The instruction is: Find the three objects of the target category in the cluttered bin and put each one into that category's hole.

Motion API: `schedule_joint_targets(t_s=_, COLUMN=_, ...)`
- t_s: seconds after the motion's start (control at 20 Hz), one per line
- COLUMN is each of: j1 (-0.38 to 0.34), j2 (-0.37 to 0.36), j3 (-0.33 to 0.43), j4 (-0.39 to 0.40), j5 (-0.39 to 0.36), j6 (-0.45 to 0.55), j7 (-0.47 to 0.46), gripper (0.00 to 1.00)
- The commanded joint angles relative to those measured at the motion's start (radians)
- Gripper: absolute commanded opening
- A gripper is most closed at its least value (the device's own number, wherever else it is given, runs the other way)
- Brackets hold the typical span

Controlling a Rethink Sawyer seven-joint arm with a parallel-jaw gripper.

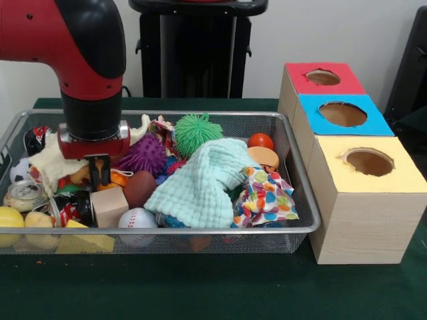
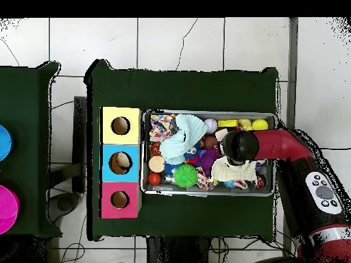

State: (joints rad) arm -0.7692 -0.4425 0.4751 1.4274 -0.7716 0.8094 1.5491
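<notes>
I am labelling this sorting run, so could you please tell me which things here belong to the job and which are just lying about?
Part of the job:
end effector
wire bin
red box
blue box
yellow box
cluttered items, including baseball

Just lying about:
pink disc
blue disc

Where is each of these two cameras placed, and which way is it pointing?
Front view: across the table, above the bin and looking down into it, facing the robot; the red arm comes down from above, its gripper in the clutter.
Overhead view: above the table, looking straight down; the arm reaches in from the lower right.
Both show the bin, the green ball, the pale cloth and the three boxes.
</notes>
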Motion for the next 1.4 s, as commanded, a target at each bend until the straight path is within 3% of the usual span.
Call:
schedule_joint_targets(t_s=0.05, j1=0.017, j2=0.098, j3=-0.013, j4=0.032, j5=-0.035, j6=0.144, j7=-0.266, gripper=0.0)
schedule_joint_targets(t_s=0.25, j1=0.002, j2=0.101, j3=0.017, j4=0.042, j5=-0.025, j6=0.093, j7=-0.274, gripper=0.0)
schedule_joint_targets(t_s=0.4, j1=-0.019, j2=0.064, j3=0.055, j4=0.092, j5=0.009, j6=0.049, j7=-0.253, gripper=0.0)
schedule_joint_targets(t_s=0.7, j1=-0.023, j2=-0.031, j3=0.103, j4=0.153, j5=0.058, j6=0.049, j7=-0.241, gripper=0.0)
schedule_joint_targets(t_s=1.4, j1=-0.017, j2=-0.073, j3=0.134, j4=0.177, j5=0.099, j6=0.044, j7=-0.179, gripper=0.0)
